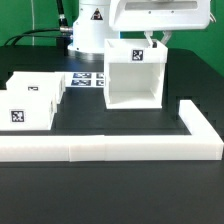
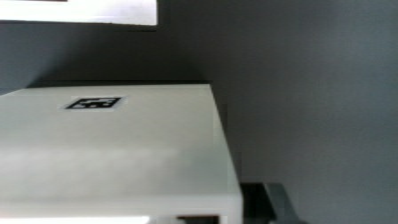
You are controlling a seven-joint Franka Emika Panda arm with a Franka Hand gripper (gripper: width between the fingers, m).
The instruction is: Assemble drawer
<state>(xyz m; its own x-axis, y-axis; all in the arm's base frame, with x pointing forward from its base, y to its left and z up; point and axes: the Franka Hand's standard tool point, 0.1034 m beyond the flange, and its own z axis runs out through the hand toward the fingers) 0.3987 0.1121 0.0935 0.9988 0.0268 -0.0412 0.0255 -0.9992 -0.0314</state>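
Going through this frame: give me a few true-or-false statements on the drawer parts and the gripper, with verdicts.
1. The housing stands with its open side facing the exterior camera. True.
2. Both trays are inside the housing. False: the front tray and the rear tray sit on the table, at the exterior view's left of it.
3. The gripper is at the housing's top edge. True.
4. The border bar lies on top of the housing. False: it lies on the table.
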